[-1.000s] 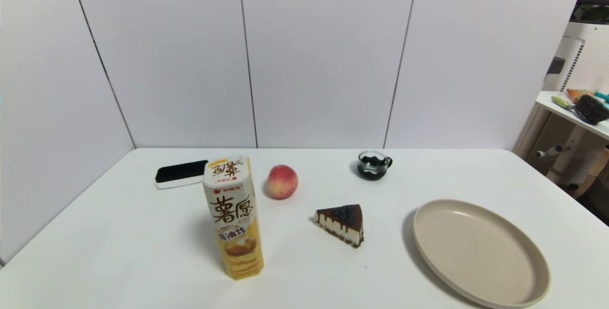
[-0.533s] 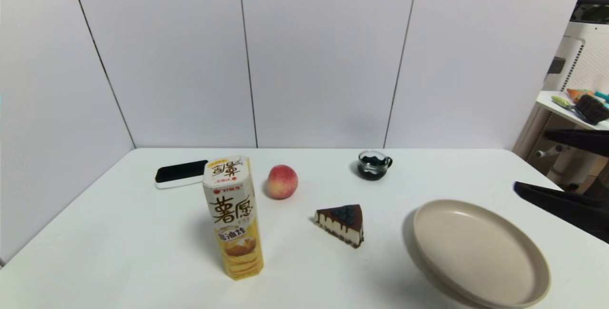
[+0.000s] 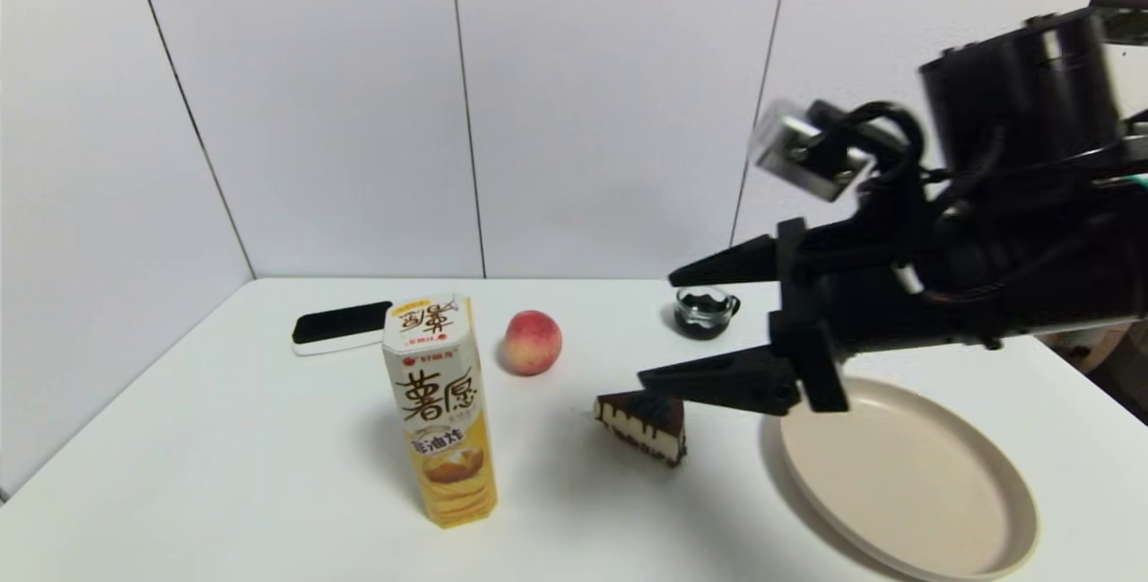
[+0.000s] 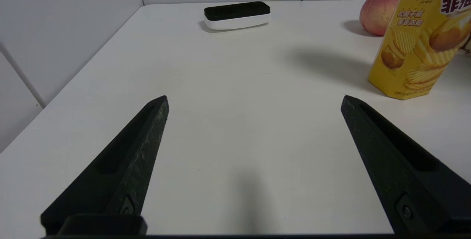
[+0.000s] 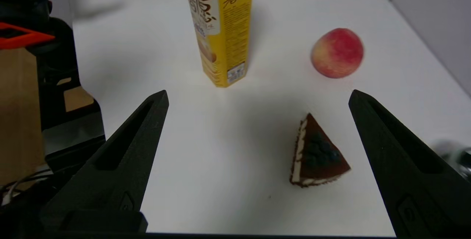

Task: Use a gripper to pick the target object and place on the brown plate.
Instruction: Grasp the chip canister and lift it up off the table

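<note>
Both grippers I'm seeing spread wide: right gripper (image 3: 664,326) hovering above cake slice (image 3: 644,425), snack box (image 3: 439,412) standing untouched.

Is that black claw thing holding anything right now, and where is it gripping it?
Nothing is held. The right gripper hangs open in the air above the cake slice; the snack box stands untouched. The left gripper is open too.
</note>
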### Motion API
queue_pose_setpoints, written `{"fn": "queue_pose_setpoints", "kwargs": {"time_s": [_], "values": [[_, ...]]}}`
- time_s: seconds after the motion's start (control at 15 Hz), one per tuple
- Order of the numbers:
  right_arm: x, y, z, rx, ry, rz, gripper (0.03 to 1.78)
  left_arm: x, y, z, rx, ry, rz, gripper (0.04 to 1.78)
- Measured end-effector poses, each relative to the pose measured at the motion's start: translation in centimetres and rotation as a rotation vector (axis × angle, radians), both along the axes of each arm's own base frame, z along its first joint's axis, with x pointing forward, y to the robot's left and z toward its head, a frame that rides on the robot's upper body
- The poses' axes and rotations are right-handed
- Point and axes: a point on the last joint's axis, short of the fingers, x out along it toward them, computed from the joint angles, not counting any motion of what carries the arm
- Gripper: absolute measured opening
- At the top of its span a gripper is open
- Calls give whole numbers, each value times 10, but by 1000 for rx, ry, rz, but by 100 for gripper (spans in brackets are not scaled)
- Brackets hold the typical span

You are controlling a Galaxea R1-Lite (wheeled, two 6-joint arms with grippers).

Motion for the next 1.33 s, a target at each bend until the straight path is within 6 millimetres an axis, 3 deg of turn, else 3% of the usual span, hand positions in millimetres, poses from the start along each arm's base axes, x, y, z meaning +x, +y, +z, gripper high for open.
{"fn": "queue_pose_setpoints", "kwargs": {"time_s": [0.4, 0.73, 1.33], "values": [[52, 75, -42, -65, 86, 88, 169, 0, 0, 0, 0, 0, 0, 169], [57, 126, -68, -79, 105, 183, 169, 0, 0, 0, 0, 0, 0, 169], [51, 154, -69, -51, 77, 245, 169, 0, 0, 0, 0, 0, 0, 169]]}}
